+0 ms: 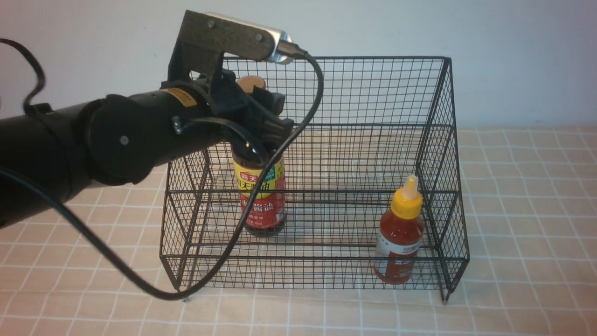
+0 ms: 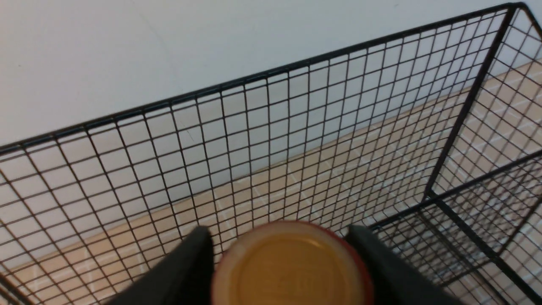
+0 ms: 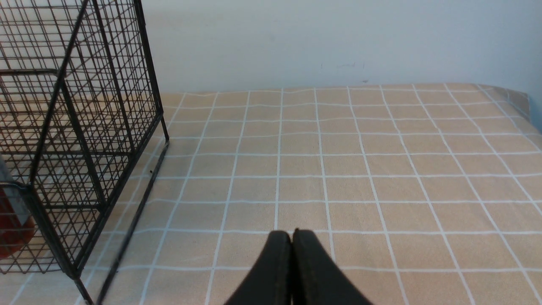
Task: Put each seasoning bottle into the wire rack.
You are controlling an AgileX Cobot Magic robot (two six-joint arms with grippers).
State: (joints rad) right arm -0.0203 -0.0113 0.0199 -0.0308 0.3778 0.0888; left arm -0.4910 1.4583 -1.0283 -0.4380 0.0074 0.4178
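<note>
The black wire rack (image 1: 373, 93) stands mid-table. Inside it, left of centre, the tall dark soy-sauce bottle (image 1: 261, 196) stands upright on the lower shelf. My left gripper (image 1: 261, 107) reaches in from the left around its neck. In the left wrist view the gripper (image 2: 278, 229) is open, its dark fingers (image 2: 190, 262) flanking the tan bottle cap (image 2: 292, 267) with thin gaps. The short red-sauce bottle (image 1: 400, 233) with its yellow nozzle stands upright in the rack's front right corner. My right gripper (image 3: 291, 233) is shut and empty, low over the cloth beside the rack's right side (image 3: 84, 127).
A beige checked cloth (image 1: 522, 210) covers the table, and a pale wall stands just behind the rack. The rack's tall back mesh (image 2: 296, 127) is close beyond the left gripper. The left arm's cable (image 1: 116, 266) droops in front of the rack's left corner.
</note>
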